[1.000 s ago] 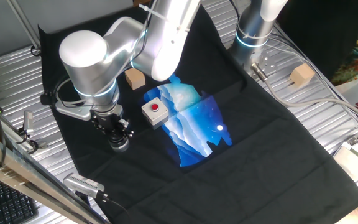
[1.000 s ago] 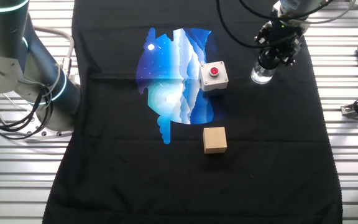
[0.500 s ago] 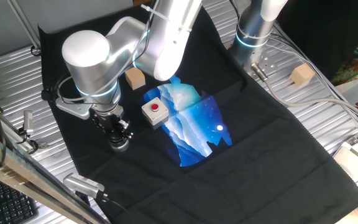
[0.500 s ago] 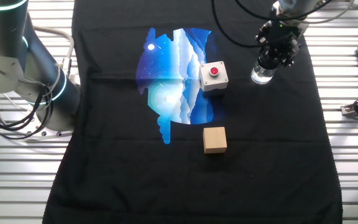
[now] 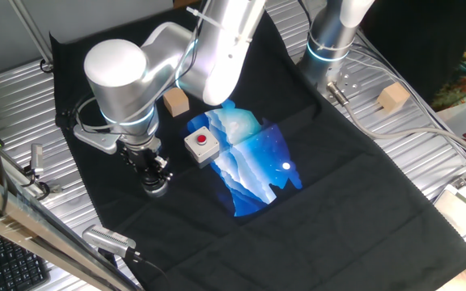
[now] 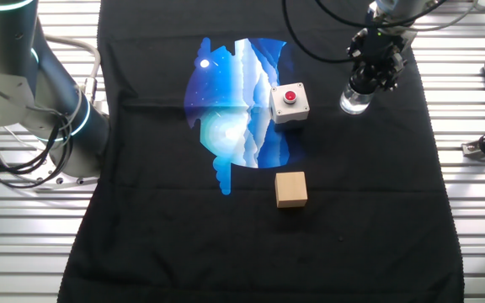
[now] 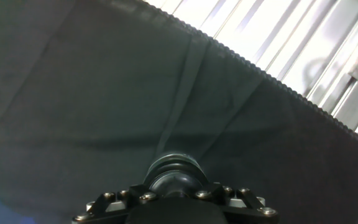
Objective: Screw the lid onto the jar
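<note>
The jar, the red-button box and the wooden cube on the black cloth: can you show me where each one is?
jar (image 6: 354,103): the other fixed view, its clear side wall below the claw.
red-button box (image 6: 290,104): the other fixed view, its white top face beside the button.
wooden cube (image 6: 291,188): the other fixed view, its tan top face.

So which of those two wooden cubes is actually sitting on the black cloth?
The wooden cube beside the red-button box; the other cube rests on bare metal table.

A black cloth (image 6: 352,210) bears a blue-and-white print (image 6: 238,101) at upper centre; beside it, a white box (image 6: 289,104) with red button, a tan cube (image 6: 291,188).
</note>
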Robot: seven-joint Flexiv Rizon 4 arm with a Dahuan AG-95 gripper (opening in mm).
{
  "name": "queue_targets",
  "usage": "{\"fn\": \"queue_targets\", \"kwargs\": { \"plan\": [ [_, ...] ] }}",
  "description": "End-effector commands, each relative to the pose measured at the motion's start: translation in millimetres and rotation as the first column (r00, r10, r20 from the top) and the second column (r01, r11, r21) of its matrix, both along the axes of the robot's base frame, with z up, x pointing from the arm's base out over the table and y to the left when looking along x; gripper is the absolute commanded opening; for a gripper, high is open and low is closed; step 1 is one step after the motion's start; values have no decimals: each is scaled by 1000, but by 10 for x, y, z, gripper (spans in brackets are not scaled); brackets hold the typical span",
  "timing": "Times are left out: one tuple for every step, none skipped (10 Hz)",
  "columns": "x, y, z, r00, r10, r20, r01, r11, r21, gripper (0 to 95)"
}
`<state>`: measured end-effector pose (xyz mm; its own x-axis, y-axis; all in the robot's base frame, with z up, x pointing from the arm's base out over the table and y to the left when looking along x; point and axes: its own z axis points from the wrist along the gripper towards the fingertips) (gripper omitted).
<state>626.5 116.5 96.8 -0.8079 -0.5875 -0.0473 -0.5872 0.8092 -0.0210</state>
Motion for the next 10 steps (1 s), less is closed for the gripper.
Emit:
{"fn": "queue_targets", "kwargs": {
  "plan": [
    [2, -5, 6, 1000, -11, -1, 11, 1000, 2, 0],
    [1, -7, 7, 1000, -23, -1, 23, 1000, 4, 0],
    [1, -8, 8, 999, -41, -1, 41, 999, 6, 0],
    [2, -8, 7, 998, -62, -2, 62, 998, 10, 0],
    [2, -8, 7, 996, -93, -4, 93, 996, 17, 0],
    [2, -8, 7, 994, -109, -5, 110, 994, 20, 0],
    [2, -8, 7, 992, -126, -7, 126, 992, 22, 0],
    [2, -9, 7, 989, -146, -8, 146, 989, 25, 0],
    [2, -9, 6, 986, -164, -10, 165, 986, 27, 0],
    [3, -10, 6, 984, -177, -11, 178, 984, 26, 0]
  ]
}}
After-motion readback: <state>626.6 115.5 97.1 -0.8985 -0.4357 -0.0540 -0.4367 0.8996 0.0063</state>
